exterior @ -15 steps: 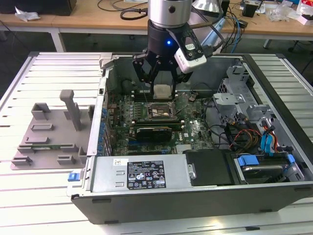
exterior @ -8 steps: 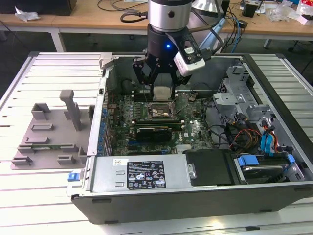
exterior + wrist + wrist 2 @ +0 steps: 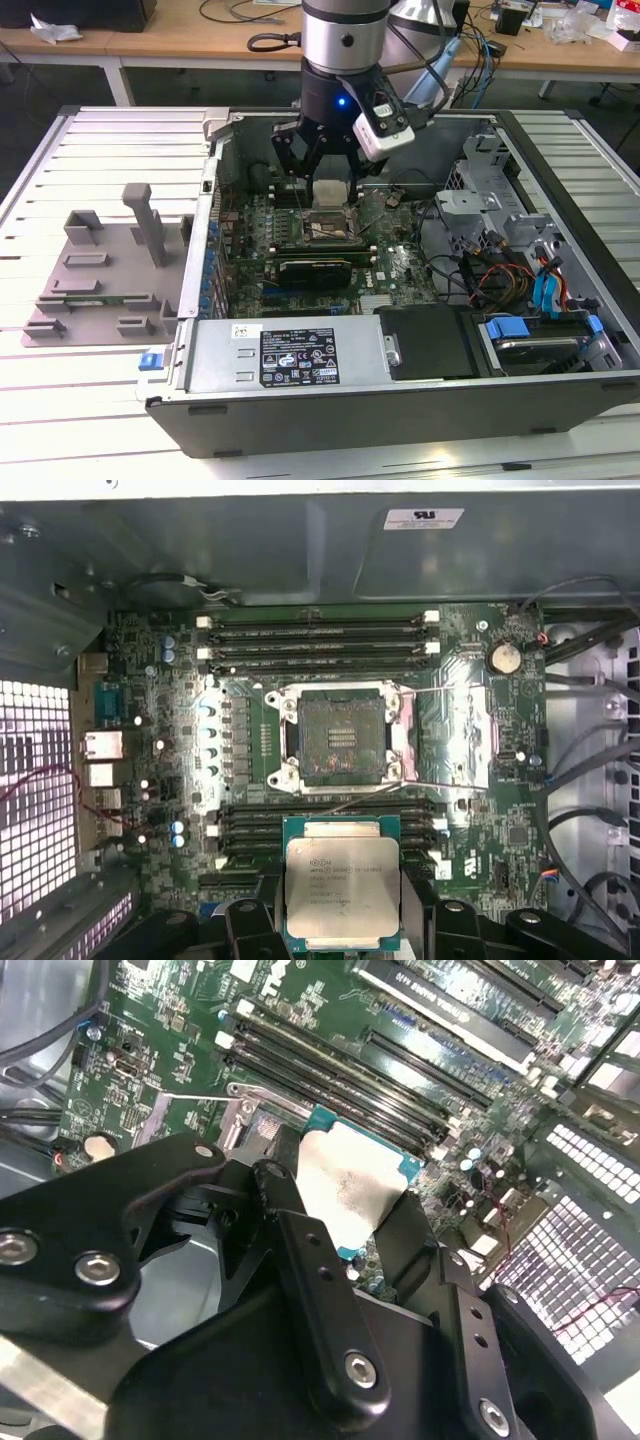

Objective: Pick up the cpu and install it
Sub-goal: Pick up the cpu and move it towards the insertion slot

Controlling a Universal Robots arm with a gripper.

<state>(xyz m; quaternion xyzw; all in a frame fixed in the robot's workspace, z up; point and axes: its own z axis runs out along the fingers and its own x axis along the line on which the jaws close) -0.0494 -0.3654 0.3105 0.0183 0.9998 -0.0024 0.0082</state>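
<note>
The cpu (image 3: 340,890) has a silver-grey top with a teal-green border. The motherboard (image 3: 150,730) is green. The gripper (image 3: 345,920) is black. The fixture tray (image 3: 100,285) is plain grey.

The cpu (image 3: 342,892) top is dull silver metal; the pincer (image 3: 345,1205) matt black.

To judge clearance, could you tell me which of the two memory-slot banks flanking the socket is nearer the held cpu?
The bank between the socket and the cpu in the gripper; the other bank lies beyond the socket, beside the case wall.
</note>
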